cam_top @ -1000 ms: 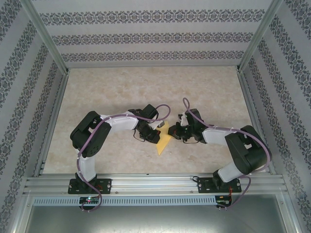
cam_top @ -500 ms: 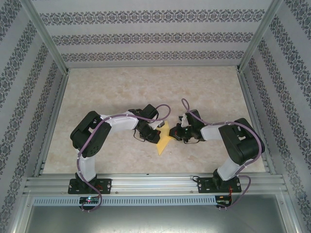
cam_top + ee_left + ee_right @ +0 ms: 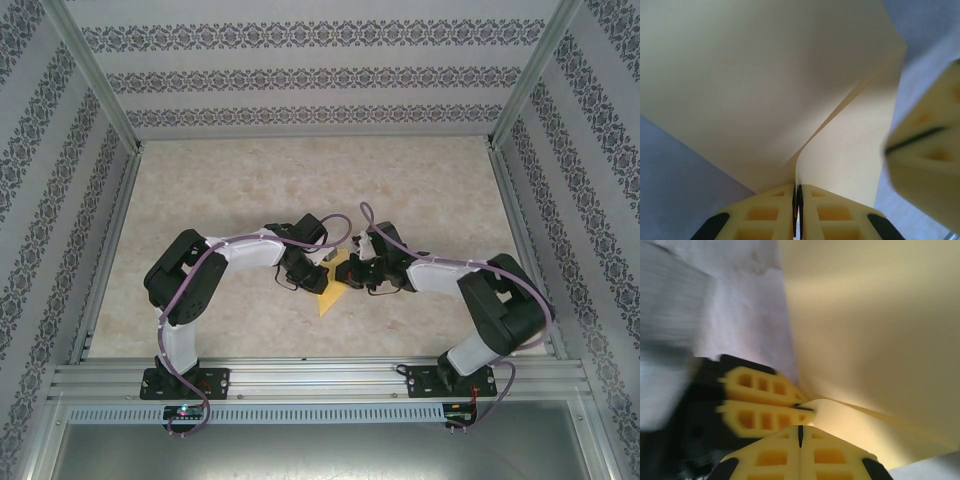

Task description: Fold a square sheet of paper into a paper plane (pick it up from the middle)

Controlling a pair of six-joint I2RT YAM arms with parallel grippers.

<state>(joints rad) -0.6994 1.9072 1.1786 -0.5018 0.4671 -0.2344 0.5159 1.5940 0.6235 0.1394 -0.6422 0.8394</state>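
- Since a second ago, the right arm's wrist has swung left toward the left arm, and the paper sheet (image 3: pixel 327 298) has shifted slightly left with it. The left arm has barely changed its pose.
- From above, the paper sheet lies low over the marbled tabletop (image 3: pixel 250 180), near the middle and between the two wrists. It is partly covered by them, but some of its upper part and a pointed lower corner show.
- The left claw (image 3: pixel 321 277) and right claw (image 3: pixel 349 276) sit close together. From above, their fingertips are too small and too dark to make out.
- In the left wrist view, the left claw (image 3: pixel 797 200) has its fingers (image 3: pixel 765 215) pressed together, pinching the paper sheet (image 3: pixel 765 85) where a curved fold runs down into the seam.
- The sheet there is cut off by the top and left edges of the frame. The right claw's yellow fingers (image 3: pixel 927 170) are a blur at its right edge.
- In the right wrist view, the right claw (image 3: pixel 800 432) is also pressed together, just under a flap of the paper sheet (image 3: pixel 880 335). I cannot tell whether any paper is caught between its fingers.
- The left claw's fingers (image 3: pixel 762 400) show there fairly clearly.
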